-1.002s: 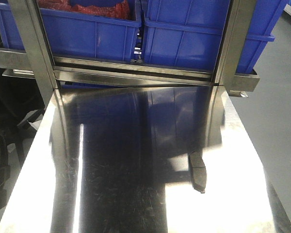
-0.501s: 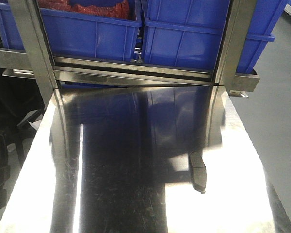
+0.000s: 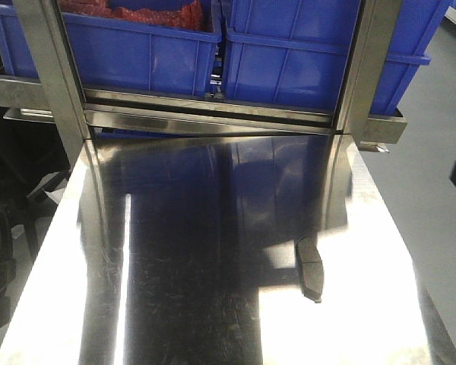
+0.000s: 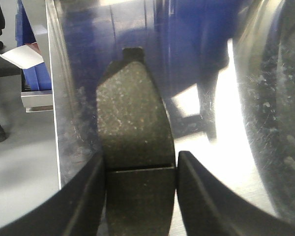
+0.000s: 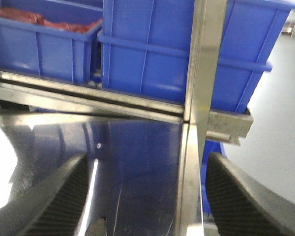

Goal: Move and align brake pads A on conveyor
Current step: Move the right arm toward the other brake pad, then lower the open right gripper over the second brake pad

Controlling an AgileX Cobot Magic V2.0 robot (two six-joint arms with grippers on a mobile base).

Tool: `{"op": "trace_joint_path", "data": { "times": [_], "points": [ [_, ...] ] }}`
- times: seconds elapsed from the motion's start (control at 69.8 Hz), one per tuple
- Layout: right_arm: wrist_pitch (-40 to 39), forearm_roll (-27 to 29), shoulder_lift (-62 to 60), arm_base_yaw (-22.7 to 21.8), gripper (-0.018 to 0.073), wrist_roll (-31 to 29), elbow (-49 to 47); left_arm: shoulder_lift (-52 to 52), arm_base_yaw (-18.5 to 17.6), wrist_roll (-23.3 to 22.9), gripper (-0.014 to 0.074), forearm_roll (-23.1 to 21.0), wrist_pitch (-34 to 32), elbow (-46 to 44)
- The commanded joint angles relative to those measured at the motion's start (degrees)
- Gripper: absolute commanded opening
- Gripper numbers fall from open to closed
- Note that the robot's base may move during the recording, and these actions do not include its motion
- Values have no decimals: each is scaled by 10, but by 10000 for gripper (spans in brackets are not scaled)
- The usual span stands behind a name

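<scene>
Brake pad A [image 4: 135,113], pinched at its groove by my narrowed left gripper [image 4: 140,162] over the steel tabletop [image 4: 226,147], could twist or slip from this thin edge hold when I swing toward the conveyor, which is out of view, while my right gripper [image 5: 146,162] hangs wide and empty.

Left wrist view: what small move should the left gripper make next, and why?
Probably lift straight up. The left gripper has its fingers against both edges of the brake pad at its groove, over the steel tabletop, with no conveyor in view.
</scene>
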Motion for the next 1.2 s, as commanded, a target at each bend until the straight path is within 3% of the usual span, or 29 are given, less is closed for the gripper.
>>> {"op": "trace_joint_path", "data": {
  "times": [0.0,0.172,0.473,0.745,1.189],
  "points": [
    [-2,5,60,-1,494,-6,-58,-2,-1,-6,-8,14,-45,-15],
    [57,6,170,10,494,-6,-117,-2,-1,-6,-8,14,-45,-15],
    [156,-11,355,122,494,12,-225,-2,-1,-6,-8,14,-45,-15],
    [200,-9,461,124,494,49,-275,-2,-1,-6,-8,14,-45,-15],
    [220,6,569,123,537,119,-279,-2,-1,-6,-8,14,-45,-15]
  ]
}}
